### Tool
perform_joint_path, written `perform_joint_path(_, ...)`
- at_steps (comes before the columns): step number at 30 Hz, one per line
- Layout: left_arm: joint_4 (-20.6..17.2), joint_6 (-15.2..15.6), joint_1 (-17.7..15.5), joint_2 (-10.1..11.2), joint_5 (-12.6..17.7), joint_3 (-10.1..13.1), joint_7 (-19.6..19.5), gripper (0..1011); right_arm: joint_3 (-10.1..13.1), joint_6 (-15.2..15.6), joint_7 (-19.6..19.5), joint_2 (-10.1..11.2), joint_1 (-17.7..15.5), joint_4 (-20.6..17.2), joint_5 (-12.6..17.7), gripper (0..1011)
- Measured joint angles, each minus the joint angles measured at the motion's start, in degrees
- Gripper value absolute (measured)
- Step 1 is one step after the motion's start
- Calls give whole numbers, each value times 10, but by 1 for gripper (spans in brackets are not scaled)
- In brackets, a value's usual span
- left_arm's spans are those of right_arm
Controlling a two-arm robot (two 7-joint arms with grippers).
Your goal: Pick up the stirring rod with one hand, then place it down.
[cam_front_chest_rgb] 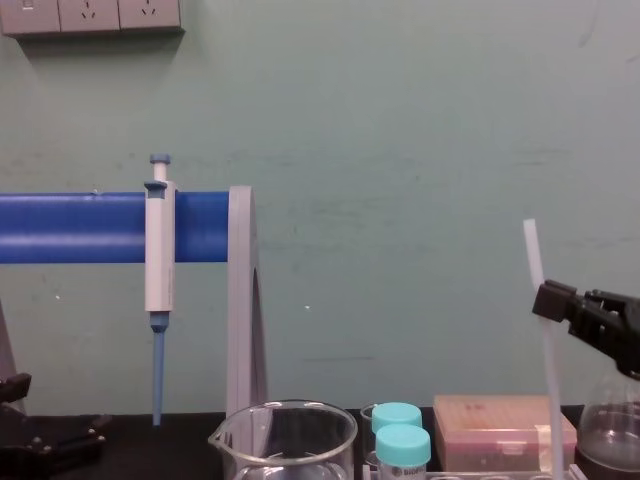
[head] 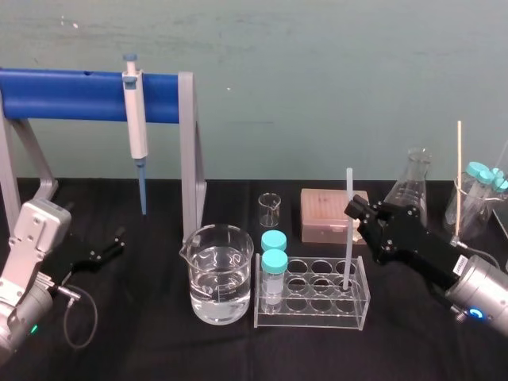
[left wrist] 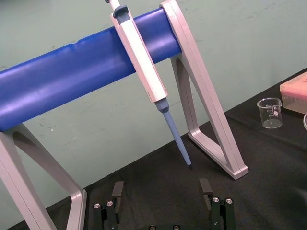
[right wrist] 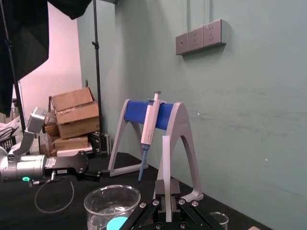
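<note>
The stirring rod (head: 348, 238) is a thin translucent white rod standing upright, its lower end in a back-right well of the clear tube rack (head: 311, 305). My right gripper (head: 355, 211) reaches in from the right and is shut on the rod's upper half. The chest view has the rod (cam_front_chest_rgb: 543, 350) rising past the black jaw tips of the right gripper (cam_front_chest_rgb: 548, 300). In the right wrist view the rod (right wrist: 166, 167) stands clamped between the two fingers. My left gripper (head: 113, 244) rests low at the left near the pipette stand, and its fingers (left wrist: 117, 190) stand open with nothing between them.
A glass beaker of water (head: 217, 274) stands left of the rack, which holds two blue-capped vials (head: 274, 258). A pipette (head: 136, 119) hangs on the blue stand (head: 71, 95). Behind are a small beaker (head: 270, 208), a tip box (head: 324, 214) and a flask (head: 413, 190).
</note>
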Motion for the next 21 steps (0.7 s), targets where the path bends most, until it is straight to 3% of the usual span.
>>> perform_joint_path(21, 0, 0, 0, 0, 0, 0, 0, 1000, -13, 17, -19, -19, 3, 47, -23, 62)
